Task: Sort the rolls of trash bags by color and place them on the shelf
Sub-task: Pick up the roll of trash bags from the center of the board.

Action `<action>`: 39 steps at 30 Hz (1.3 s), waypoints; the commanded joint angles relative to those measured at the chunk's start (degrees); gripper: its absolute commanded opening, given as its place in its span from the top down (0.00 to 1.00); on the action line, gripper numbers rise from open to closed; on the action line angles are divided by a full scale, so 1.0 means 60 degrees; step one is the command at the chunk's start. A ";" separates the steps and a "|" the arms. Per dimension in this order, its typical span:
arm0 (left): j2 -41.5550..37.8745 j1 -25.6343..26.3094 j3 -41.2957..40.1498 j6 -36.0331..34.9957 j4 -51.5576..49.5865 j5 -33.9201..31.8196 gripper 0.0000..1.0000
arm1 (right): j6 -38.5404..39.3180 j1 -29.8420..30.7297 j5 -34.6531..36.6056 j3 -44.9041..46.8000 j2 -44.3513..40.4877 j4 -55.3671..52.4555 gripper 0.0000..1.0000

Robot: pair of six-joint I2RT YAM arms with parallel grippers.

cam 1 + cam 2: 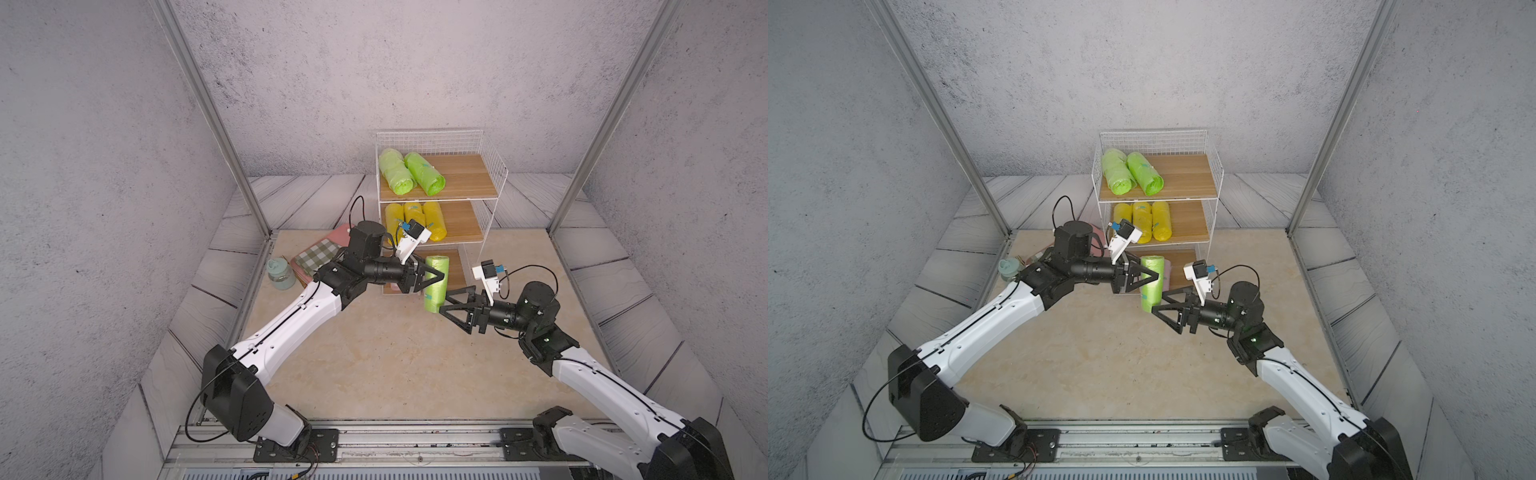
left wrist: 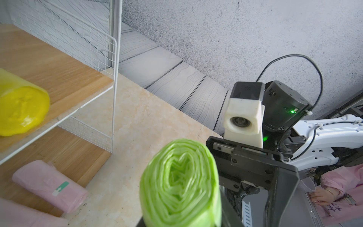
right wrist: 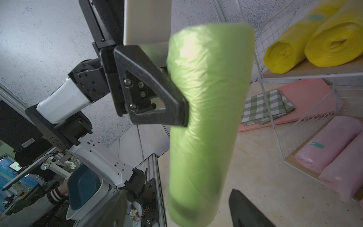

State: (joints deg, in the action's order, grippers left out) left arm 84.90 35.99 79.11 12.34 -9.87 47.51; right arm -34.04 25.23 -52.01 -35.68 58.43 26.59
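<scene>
Nearest you, the metal rail (image 1: 415,434) carries both arm bases at the front edge of the table (image 1: 374,357). Farther in, your left gripper (image 1: 433,276) is clamped on the green roll (image 1: 438,264) and holds it in the air in front of the bottom board of the shelf (image 1: 495,166). The roll's long axis stands close to upright, with one coiled end facing up and its teal label (image 1: 428,297) low on the side.

Your right gripper (image 1: 446,302) has its jaws apart on either side of the roll's lower end. You cannot tell here whether a finger touches it.

On the shelf, two green rolls (image 1: 409,176) lie on the top board and three yellow rolls (image 1: 415,220) on the middle one. The pink rolls (image 3: 330,145) lie on the bottom board, and all of them have an end towards the front.

The table top is beige and stone-patterned, and grey plank-look panels (image 1: 216,282) slope up from it to speckled grey walls (image 1: 332,62) and two metal posts (image 1: 216,124). Left of the shelf, a folded checked cloth (image 1: 316,255) lies on a pink tray (image 1: 340,230), with a pale green cup (image 1: 280,274) just beside them
</scene>
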 commanded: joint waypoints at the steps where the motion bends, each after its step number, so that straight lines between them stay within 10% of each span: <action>1: -0.0147 -0.0073 -0.0076 0.0168 0.0724 0.0355 1.00 | 0.0093 0.0108 -0.0134 -0.0354 0.0175 0.0247 0.17; 14: -0.0185 -0.0102 -0.0221 0.0338 0.1077 0.0550 1.00 | -0.0176 0.0326 -0.0253 -0.0828 0.0980 0.0662 0.27; 31: -0.0176 -0.0152 -0.0153 0.0245 0.0799 0.0492 1.00 | 0.0206 0.0346 0.0055 -0.0922 0.0552 -0.0005 0.76; 34: -0.0146 -0.0179 -0.0076 0.0229 0.0562 0.0367 0.88 | 0.0455 0.0343 0.0109 -0.1144 0.0505 -0.0619 0.97; 39: -0.0253 -0.0196 -0.0097 0.0166 0.0289 0.0125 0.56 | 0.1036 0.0324 0.0493 -0.1597 0.0407 -0.1846 1.00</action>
State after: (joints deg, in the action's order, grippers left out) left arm 84.84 35.35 77.84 14.39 -6.72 50.19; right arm -31.20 26.89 -50.43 -42.28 63.44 19.22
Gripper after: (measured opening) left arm 0.403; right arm 0.410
